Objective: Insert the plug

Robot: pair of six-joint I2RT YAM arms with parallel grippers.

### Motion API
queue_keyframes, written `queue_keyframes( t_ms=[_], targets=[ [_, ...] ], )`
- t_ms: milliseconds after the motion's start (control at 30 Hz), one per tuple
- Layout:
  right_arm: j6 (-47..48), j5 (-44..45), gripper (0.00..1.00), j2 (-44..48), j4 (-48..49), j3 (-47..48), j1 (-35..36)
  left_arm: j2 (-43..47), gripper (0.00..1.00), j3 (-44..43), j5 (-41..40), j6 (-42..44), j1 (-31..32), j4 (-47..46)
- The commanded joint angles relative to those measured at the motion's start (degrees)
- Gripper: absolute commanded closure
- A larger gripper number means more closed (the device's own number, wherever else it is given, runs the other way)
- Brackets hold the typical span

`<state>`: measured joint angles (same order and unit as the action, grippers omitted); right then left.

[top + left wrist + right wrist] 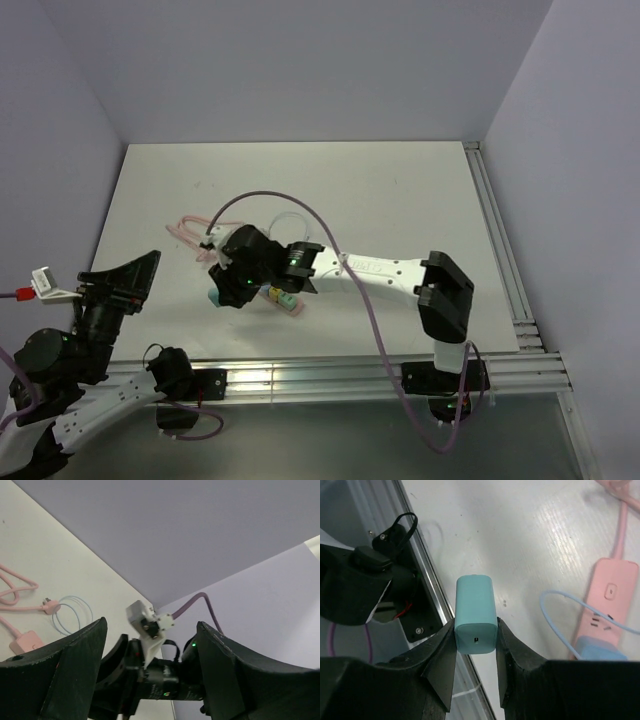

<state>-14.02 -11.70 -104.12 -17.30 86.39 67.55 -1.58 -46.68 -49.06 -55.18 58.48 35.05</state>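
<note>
The teal charger block (475, 597) is held off the bench (400, 200), left of its middle and toward the near edge. Its long axis runs in line with the fingers, pointing away from the right wrist toward the near-left side of the bench. The end face with a small port looks back at the right wrist camera. The far end is hidden, so its prongs cannot be made out.

The right gripper (476, 630) is clenched on the block, one finger pressed flat against each long side at the port end. Most of the block's length sticks out beyond the fingertips. In the right wrist view, the aluminium rail (427, 605) along the near edge of the bench passes behind the block.

To the block's right in that view, a pink power strip (607, 600) lies flat on the bench, and its pink cord (622, 520) leads away toward the far side. A light-blue adapter (600, 647) sits partway along the strip, with a light-blue cable (555, 615) looping beside it. The block and the strip are apart, not touching.

The left gripper (118, 280) hangs off the near-left corner of the bench. It is released, with its fingers (65, 670) spread wide and nothing between them.
</note>
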Motion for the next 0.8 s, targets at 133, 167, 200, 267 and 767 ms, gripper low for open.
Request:
queue_keyframes(
  t_ms=[133, 167, 200, 267, 767],
  targets=[
    [6.4, 13.5, 1.00, -10.7, -12.1, 15.5, 4.3, 4.0, 0.25, -1.2, 0.3, 2.4, 0.1, 0.7],
    [6.6, 14.7, 1.00, -12.7, -12.9, 17.6, 5.0, 3.8, 0.25, -1.1, 0.4, 2.4, 0.1, 0.6],
    [7.1, 16.0, 1.00, -13.6, -13.9, 18.7, 5.2, 3.6, 0.24, -1.1, 0.4, 2.4, 0.1, 0.6],
    [7.7, 18.7, 1.00, -16.2, -16.7, 21.8, 5.5, 3.2, 0.24, -1.0, 0.6, 2.5, 0.1, 0.5],
    [13.6, 31.6, 1.00, -25.1, -20.4, 27.6, 3.8, 3.9, 0.24, -1.1, 1.2, 3.0, 0.1, 0.1]
  ],
)
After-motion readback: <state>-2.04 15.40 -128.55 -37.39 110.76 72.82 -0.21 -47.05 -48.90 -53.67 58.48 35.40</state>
